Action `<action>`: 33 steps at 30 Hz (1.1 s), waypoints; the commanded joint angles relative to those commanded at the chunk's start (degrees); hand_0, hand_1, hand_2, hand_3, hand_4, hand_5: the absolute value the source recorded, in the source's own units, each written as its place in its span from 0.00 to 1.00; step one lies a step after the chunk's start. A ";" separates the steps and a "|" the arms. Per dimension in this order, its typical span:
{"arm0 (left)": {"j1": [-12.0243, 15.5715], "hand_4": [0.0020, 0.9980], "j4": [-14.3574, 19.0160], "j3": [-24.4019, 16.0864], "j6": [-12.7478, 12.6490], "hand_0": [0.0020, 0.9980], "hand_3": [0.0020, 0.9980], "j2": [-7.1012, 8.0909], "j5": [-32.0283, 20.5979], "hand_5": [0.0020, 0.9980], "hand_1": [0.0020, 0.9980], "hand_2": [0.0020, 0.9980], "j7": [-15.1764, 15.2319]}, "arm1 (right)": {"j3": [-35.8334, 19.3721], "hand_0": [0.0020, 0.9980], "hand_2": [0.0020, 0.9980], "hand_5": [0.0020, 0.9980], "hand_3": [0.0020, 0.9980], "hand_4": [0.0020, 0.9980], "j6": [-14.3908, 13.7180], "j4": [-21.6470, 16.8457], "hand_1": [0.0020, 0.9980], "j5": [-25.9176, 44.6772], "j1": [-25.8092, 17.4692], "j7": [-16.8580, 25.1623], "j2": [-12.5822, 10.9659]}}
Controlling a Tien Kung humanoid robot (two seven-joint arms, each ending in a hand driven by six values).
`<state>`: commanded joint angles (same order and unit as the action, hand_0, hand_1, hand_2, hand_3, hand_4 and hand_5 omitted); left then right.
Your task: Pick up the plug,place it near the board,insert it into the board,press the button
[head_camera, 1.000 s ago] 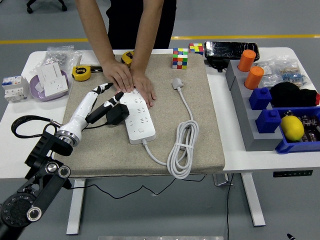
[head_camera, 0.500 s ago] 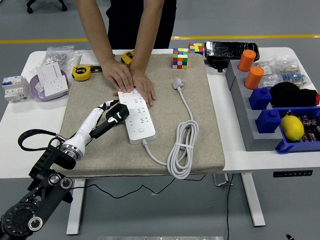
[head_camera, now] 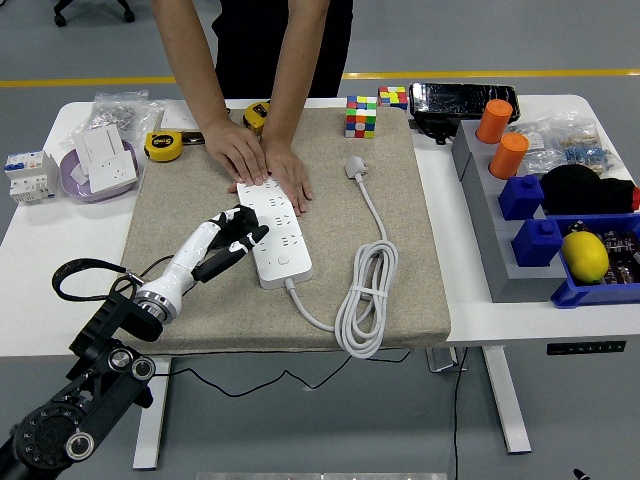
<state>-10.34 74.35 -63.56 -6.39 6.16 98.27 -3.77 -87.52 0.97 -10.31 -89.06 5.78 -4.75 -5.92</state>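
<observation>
Now plug (head_camera: 240, 236) nearer board (head_camera: 274, 234)

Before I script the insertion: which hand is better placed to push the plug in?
Left. The left hand holds the black plug against the power strip; the right arm is out of view.

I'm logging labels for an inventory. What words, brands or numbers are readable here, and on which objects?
No text can be read.
Yellow tape measure: its dark label is blurred.
Circuit breaker: markings too small.
Power strip: only socket holes show, no legible print.
Black device at the far edge: glare, nothing legible.
</observation>
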 joint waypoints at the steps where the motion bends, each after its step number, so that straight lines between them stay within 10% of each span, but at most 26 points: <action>1: -0.19 1.00 -0.10 0.24 0.03 1.00 0.92 0.03 0.02 1.00 1.00 0.97 -0.04 | 0.03 0.85 0.74 0.92 0.78 1.00 0.01 0.00 0.76 0.01 0.01 -0.01 0.01; 33: -6.88 1.00 0.15 8.42 1.22 1.00 0.92 1.27 10.09 1.00 1.00 0.95 -3.87 | 0.43 0.85 0.74 0.92 0.77 1.00 -0.01 0.00 0.76 0.32 0.37 -0.08 -0.20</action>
<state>-17.22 74.50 -55.13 -5.17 7.42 108.36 -7.65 -87.09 0.96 -10.31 -88.73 6.15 -4.83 -6.11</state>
